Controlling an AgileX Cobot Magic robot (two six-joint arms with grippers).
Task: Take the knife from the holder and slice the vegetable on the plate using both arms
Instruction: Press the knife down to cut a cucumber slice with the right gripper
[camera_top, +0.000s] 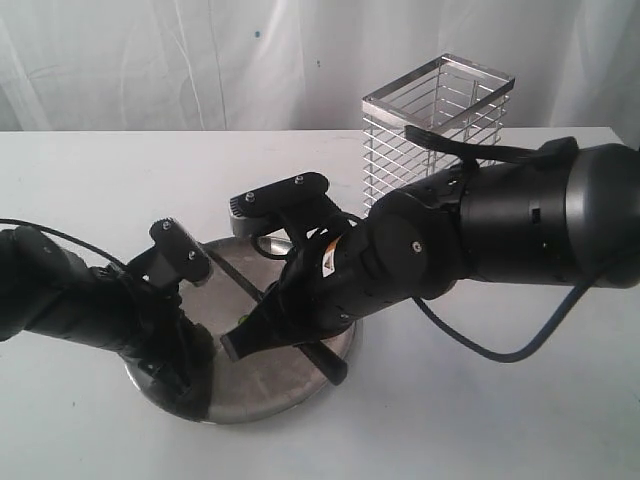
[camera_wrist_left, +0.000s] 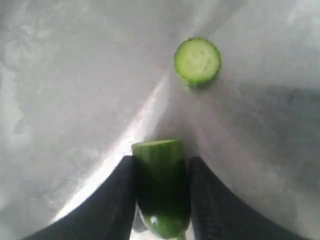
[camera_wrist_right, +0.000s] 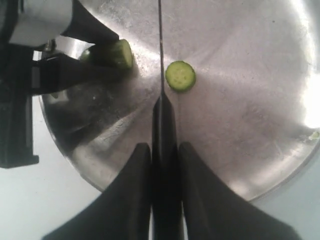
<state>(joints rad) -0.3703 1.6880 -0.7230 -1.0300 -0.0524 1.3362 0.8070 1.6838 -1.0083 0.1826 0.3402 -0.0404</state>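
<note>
The left hand (camera_wrist_left: 161, 161) is clamped on the vegetable (camera_wrist_left: 160, 195) at the 9 o'clock side of the plate (camera_wrist_right: 240, 130). 1 cut slice (camera_wrist_right: 180, 76) lies just across the knife (camera_wrist_right: 162, 115), whose handle the right hand (camera_wrist_right: 164, 148) grips tight, blade over the plate. The holder (camera_top: 435, 130) stands at 1 o'clock from the plate, on the counter (camera_top: 100, 180).

Two arms are crowding the plate (camera_top: 285, 385): the left arm (camera_top: 80, 300) is occupying its left rim, the right arm (camera_top: 480, 225) is hanging over its far and right side. The knife (camera_wrist_right: 163, 125) is barring the middle, its blade running between the vegetable (camera_wrist_left: 160, 170) and a cut slice (camera_wrist_right: 180, 76). The holder (camera_top: 400, 150) is standing close behind the right arm, whose cable (camera_top: 490, 350) is drooping onto the table (camera_top: 480, 430). Table in front and far left is lying open.
</note>
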